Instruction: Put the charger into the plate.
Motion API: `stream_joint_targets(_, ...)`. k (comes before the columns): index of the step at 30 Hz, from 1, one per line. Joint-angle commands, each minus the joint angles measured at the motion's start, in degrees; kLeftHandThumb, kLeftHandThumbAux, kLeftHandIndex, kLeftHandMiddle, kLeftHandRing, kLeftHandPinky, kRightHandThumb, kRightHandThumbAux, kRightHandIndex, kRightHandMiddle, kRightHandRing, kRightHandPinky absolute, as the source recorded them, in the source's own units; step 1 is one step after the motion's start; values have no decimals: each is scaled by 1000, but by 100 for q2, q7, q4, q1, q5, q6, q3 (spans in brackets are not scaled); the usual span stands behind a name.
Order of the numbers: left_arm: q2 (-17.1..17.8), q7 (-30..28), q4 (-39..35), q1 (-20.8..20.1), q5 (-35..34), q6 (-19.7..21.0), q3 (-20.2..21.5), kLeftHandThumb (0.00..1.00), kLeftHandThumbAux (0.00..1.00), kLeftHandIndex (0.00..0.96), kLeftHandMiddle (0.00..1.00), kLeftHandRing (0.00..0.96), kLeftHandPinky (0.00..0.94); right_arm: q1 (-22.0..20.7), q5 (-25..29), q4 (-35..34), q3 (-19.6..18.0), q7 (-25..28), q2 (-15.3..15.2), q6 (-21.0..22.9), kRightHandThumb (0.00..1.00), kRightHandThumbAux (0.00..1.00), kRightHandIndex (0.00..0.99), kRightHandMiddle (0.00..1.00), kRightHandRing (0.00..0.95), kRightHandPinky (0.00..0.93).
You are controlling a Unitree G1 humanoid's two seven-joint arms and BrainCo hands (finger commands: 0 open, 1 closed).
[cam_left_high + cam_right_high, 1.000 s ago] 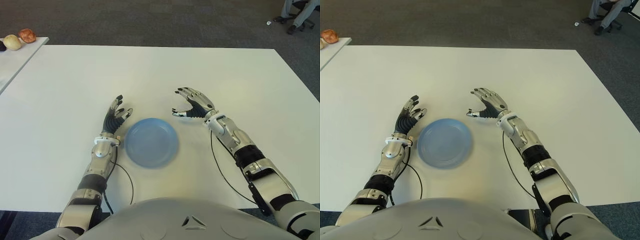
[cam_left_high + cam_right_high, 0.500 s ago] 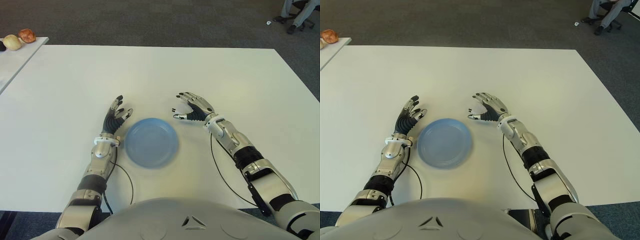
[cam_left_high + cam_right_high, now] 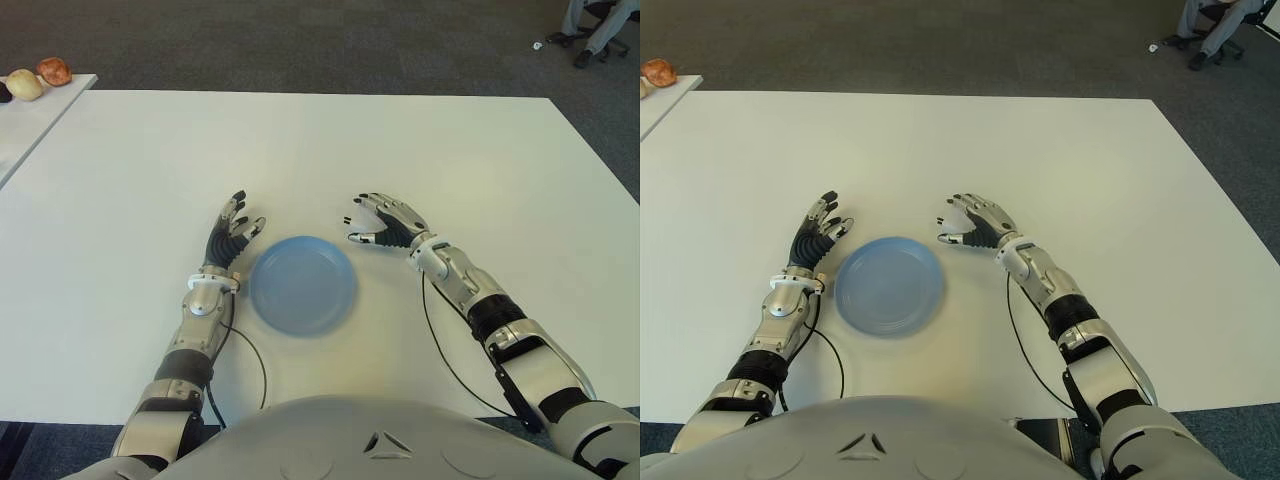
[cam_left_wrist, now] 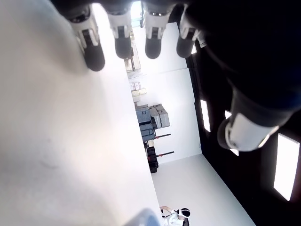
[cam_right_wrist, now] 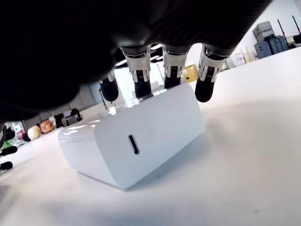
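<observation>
A white block charger [image 5: 131, 136] with a small port in its face lies on the white table [image 3: 300, 140]; only the right wrist view shows it clearly. My right hand [image 3: 380, 220] hovers low over it just right of the plate, its fingertips [image 5: 141, 80] arched over the charger's top and far edge without closing on it. In the eye views the hand partly hides the charger. The round blue plate [image 3: 302, 285] lies bare near the table's front. My left hand [image 3: 232, 235] shows at the plate's left side, fingers [image 4: 120, 37] spread over the tabletop.
A second table at the far left carries a few small round objects [image 3: 40, 75]. A seated person's legs and a chair [image 3: 590, 25] show on the carpet at the far right. Thin cables run along both forearms.
My right hand has sunk toward the table and its fingers have stayed spread. The left hand and the plate have not moved.
</observation>
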Motion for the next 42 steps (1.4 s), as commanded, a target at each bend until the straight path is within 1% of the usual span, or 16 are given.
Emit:
stream_joint_targets(1,-33,-106,370,491,5,412,-21,0,584,50,44,26,21,-54,6,160,50,-81,-4,-48,360,245,0,0,0,22)
stream_joint_targets(6,-9,-134,336,509,-12,411,-7,0,580,49,45,30,30,-100,-28,304,99,-168,2,-46,359,258,0,0,0,35)
stream_joint_targets(20,20,-236,302,520,-127,509,42,0,597,46,45,34,39,-353,-53,1085,235,-526,-30,-331,395,279,0,0,0,80)
stream_joint_targets(35,60,-257,276,566,-127,432,52,0,593,45,48,38,47,-501,-127,1412,427,-795,-52,-478,405,292,0,0,0,77)
stream_joint_targets(39,72,-275,268,575,-124,438,54,0,593,44,47,36,38,-538,-211,1477,508,-938,-72,-481,399,304,0,0,0,82)
stream_joint_targets(42,76,-283,240,591,-124,449,55,0,593,44,46,34,41,-590,-414,1543,652,-1212,-106,-444,389,320,0,0,0,82)
